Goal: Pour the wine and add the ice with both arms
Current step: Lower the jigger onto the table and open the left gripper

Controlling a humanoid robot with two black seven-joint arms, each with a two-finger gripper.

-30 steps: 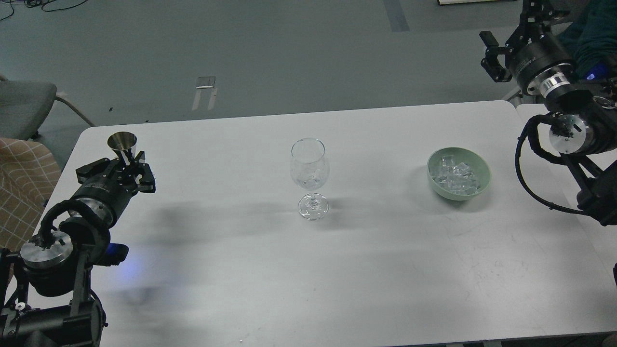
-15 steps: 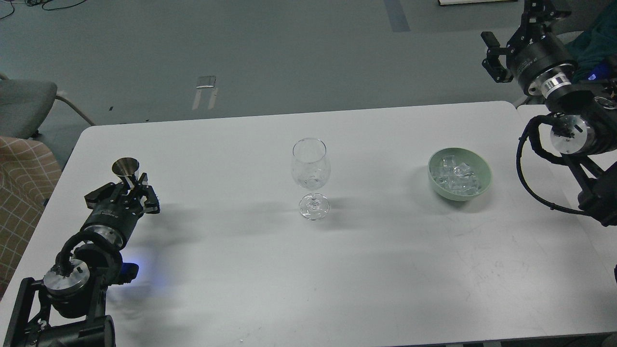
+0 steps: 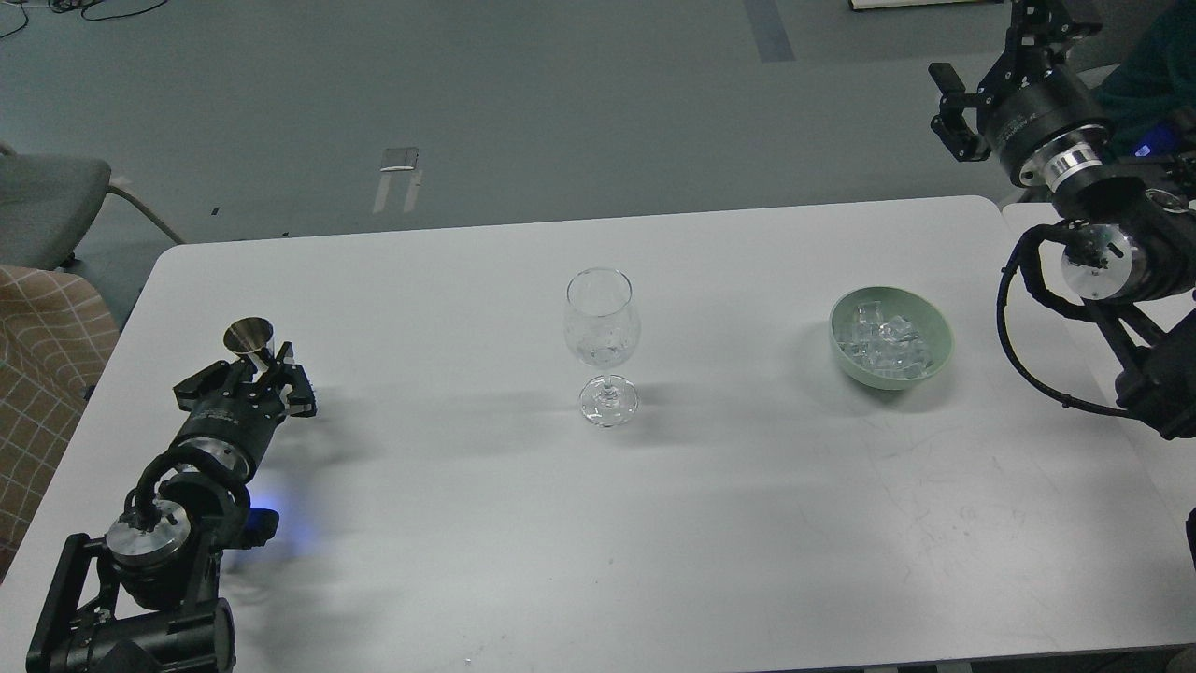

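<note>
A clear wine glass (image 3: 603, 318) stands upright at the table's middle, with what looks like a little clear wine (image 3: 603, 353) low in its bowl. A pale green bowl (image 3: 937, 351) at the right holds a heap of clear ice cubes (image 3: 883, 342). My left gripper (image 3: 254, 374) is at the table's left, shut on the waist of a steel cone-shaped jigger (image 3: 249, 336) that stands upright, low over the table. My right gripper (image 3: 947, 108) is open and empty, high beyond the table's far right corner, well away from the bowl.
The white table (image 3: 598, 523) runs to a far edge behind the glass. A second white table (image 3: 1037, 220) adjoins at the right. A grey chair (image 3: 47, 201) and a checked cushion (image 3: 42, 365) stand off the left edge.
My left arm has drawn back toward me and down with the jigger, which now sits lower and nearer. My right gripper has barely moved.
</note>
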